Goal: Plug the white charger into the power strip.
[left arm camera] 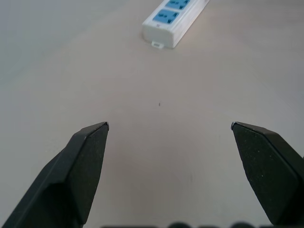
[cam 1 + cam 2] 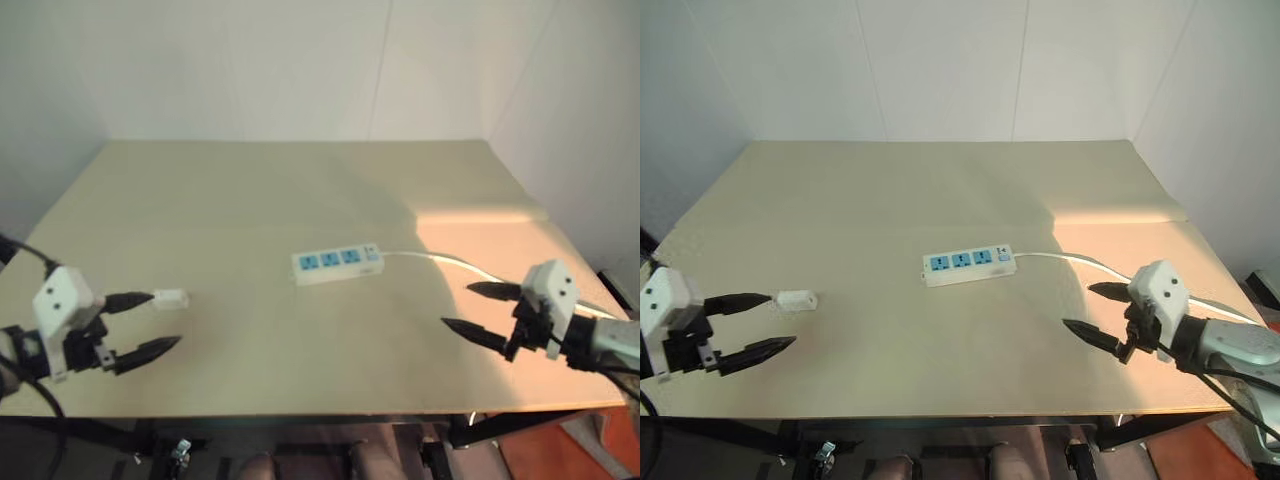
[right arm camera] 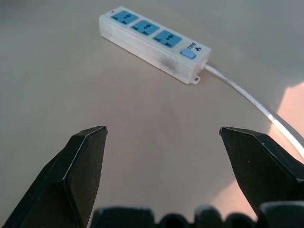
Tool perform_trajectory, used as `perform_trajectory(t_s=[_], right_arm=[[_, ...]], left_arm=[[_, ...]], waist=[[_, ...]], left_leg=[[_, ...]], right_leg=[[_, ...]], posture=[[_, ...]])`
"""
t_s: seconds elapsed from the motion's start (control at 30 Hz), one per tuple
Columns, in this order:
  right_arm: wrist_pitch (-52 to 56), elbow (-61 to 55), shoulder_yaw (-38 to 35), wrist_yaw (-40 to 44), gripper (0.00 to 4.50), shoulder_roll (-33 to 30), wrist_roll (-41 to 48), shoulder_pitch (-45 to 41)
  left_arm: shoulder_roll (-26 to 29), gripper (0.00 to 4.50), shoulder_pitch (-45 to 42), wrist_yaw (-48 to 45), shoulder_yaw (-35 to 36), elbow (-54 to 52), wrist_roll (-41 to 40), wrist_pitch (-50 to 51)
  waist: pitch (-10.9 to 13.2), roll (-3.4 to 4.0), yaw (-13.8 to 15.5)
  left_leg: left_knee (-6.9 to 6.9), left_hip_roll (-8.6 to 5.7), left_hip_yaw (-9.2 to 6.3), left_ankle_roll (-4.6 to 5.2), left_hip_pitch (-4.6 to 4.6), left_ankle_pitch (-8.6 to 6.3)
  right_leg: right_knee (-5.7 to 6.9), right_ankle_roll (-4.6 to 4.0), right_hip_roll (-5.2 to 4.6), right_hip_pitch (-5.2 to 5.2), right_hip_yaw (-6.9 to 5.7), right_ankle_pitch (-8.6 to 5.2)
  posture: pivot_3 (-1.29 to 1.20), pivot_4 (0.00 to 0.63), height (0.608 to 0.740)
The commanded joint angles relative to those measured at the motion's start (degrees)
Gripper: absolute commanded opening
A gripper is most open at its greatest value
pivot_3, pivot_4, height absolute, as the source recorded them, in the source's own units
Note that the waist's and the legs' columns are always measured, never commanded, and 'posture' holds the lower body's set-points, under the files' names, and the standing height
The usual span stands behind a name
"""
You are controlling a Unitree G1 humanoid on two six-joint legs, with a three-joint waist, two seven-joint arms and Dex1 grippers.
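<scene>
Nothing is being held yet — the job is just starting. The left tool (image 2: 753, 322) and right tool (image 2: 1092, 310) are both spread wide. The white charger (image 2: 797, 299) is lying on the table (image 2: 940, 190) just beside the left tool, well apart from the power strip (image 2: 968, 266) in the middle. Next, I think, the left tool needs to pinch the charger.

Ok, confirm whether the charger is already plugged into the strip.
No, the white charger lies loose on the table, well apart from the power strip.

Smooth white plastic power strip (image 3: 154, 42) with glossy blue faces lies on a matt wooden table (image 2: 250, 190).
</scene>
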Motion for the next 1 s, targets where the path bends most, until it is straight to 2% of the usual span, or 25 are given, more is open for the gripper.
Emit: perform_trajectory(t_s=[0.03,0.73,0.83,1.0], right_arm=[[-1.4,-1.3,-2.8,0.9,4.47,-0.8,1.6,-0.2],[-2.3,-0.1,-2.4,0.1,4.47,-0.6,0.3,-1.3],[-3.7,1.5,0.1,-0.1,4.47,-0.2,-1.0,-3.5],[-9.5,13.8,10.8,0.5,4.47,3.5,-7.3,-15.5]], left_arm=[[0.2,4.5,1.0,-0.6,4.4,-2.9,-1.3,0.3],[0.0,4.5,-0.8,-2.2,1.3,-1.4,-1.2,-3.0],[0.2,4.5,-1.7,-2.4,0.5,-0.6,-1.1,-3.5],[0.8,4.5,-4.8,-2.9,-2.5,0.9,-1.2,-4.5]], waist=[[0.0,-0.02,0.0],[0.0,-0.04,0.1],[0.0,-0.04,0.0],[0.0,-0.18,-0.4]], left_leg=[[0.0,0.0,0.0,0.0,0.01,0.0],[-0.01,0.0,0.09,0.0,0.05,0.0],[-0.01,0.01,0.09,0.0,0.05,0.0],[-0.01,0.1,0.24,0.0,0.25,0.0]], right_leg=[[0.0,0.0,0.0,0.0,0.0,0.0],[-0.01,-0.03,-0.01,0.03,0.03,-0.02],[0.0,-0.03,0.0,0.03,0.03,-0.02],[0.02,-0.09,0.05,0.1,0.05,0.06]], posture=[[0.0,0.15,0.74],[0.0,0.15,0.74],[0.0,0.15,0.74],[0.0,0.15,0.74]])
